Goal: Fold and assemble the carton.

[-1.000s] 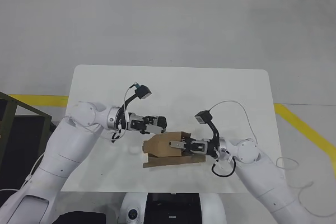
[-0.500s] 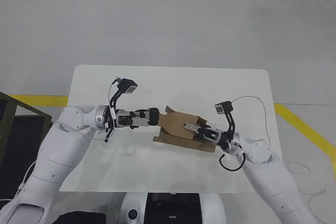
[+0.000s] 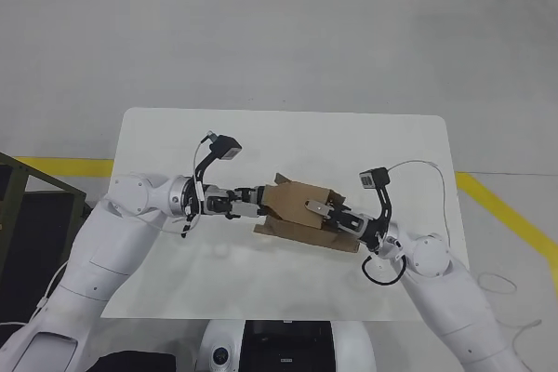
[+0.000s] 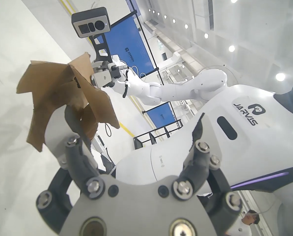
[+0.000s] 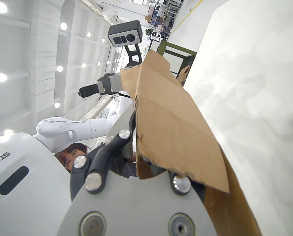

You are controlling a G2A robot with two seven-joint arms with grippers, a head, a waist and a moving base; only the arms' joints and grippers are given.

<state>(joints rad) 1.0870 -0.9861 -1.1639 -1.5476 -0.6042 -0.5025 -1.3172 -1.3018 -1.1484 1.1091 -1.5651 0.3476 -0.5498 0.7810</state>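
Note:
The brown carton [image 3: 300, 210] is partly folded and hangs tilted over the middle of the white table [image 3: 400, 139], with loose flaps [image 4: 45, 92] sticking out. My right gripper [image 3: 319, 212] is shut on a panel of the carton's right side; one of its fingers [image 5: 132, 124] shows beside the cardboard [image 5: 171, 128], the other is hidden under it. My left gripper [image 3: 258, 197] is at the carton's left edge and stands open [image 4: 135, 116]. One of its fingers [image 4: 71, 121] lies against a flap, the other [image 4: 200, 133] is well apart from it.
A green metal frame [image 3: 5, 195] holding cardboard stands off the table's left side. Yellow floor lines [image 3: 511, 214] run past both sides. Bare tabletop lies behind and in front of the carton.
The right gripper lifted the carton from near the front edge toward the table's middle. The left gripper hardly moved sideways and is now at the carton's left edge.

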